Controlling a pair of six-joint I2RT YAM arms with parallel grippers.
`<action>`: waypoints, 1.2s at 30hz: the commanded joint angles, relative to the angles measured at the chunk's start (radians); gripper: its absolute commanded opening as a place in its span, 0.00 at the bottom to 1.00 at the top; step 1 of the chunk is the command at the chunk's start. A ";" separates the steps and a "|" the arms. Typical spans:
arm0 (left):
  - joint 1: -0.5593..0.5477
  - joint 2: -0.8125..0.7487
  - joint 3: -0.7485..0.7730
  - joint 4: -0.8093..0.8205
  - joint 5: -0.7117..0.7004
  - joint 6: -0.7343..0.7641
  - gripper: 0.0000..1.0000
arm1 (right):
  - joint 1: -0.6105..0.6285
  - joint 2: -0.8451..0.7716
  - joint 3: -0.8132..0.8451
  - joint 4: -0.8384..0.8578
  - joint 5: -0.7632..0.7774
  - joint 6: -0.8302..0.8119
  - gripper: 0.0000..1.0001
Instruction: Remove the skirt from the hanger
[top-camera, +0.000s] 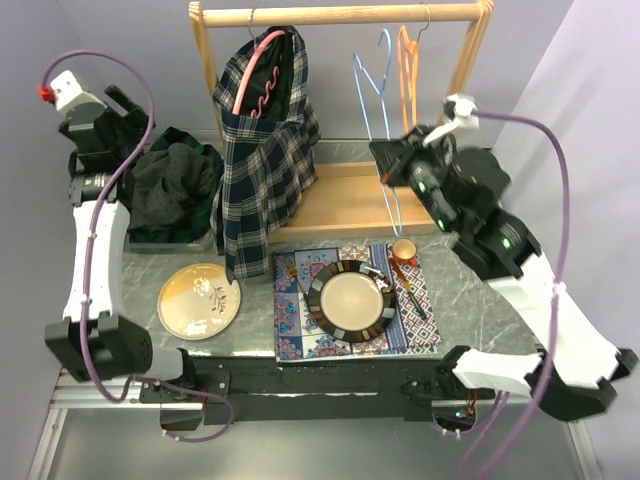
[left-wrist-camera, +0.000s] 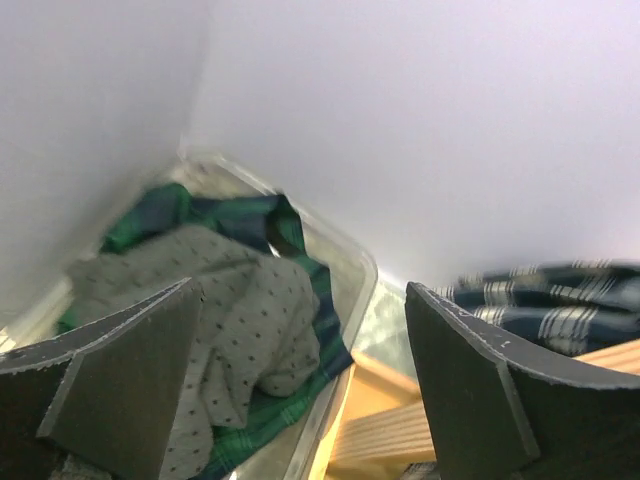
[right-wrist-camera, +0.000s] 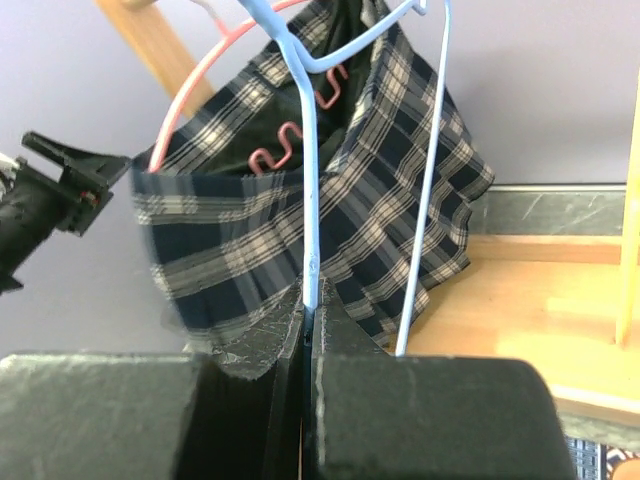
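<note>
Plaid skirt (top-camera: 265, 170) on a pink hanger (top-camera: 262, 70); right gripper (right-wrist-camera: 310, 300) pinches a blue hanger (right-wrist-camera: 311, 180).
The skirt hangs on the wooden rack (top-camera: 340, 14) at the back of the table (top-camera: 460, 290). The right gripper is clenched on the blue hanger's wire beside it. The left gripper (left-wrist-camera: 300, 290), jaws spread wide, hovers over a clear bin (left-wrist-camera: 365, 265) of crumpled clothes (left-wrist-camera: 250, 300).

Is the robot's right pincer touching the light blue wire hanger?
Touching. The right wrist view shows the right pincer shut on the light blue wire hanger, its thin wire pinched between both fingers.
</note>
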 joint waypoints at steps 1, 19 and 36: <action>0.018 0.132 -0.050 0.016 0.172 -0.029 0.87 | -0.067 0.120 0.152 0.020 -0.057 0.003 0.00; -0.038 -0.191 -0.165 0.071 0.532 0.077 0.92 | -0.236 0.516 0.555 -0.002 -0.103 -0.001 0.00; -0.367 -0.340 -0.266 0.194 0.561 0.210 0.95 | -0.294 0.562 0.512 -0.043 -0.113 0.068 0.05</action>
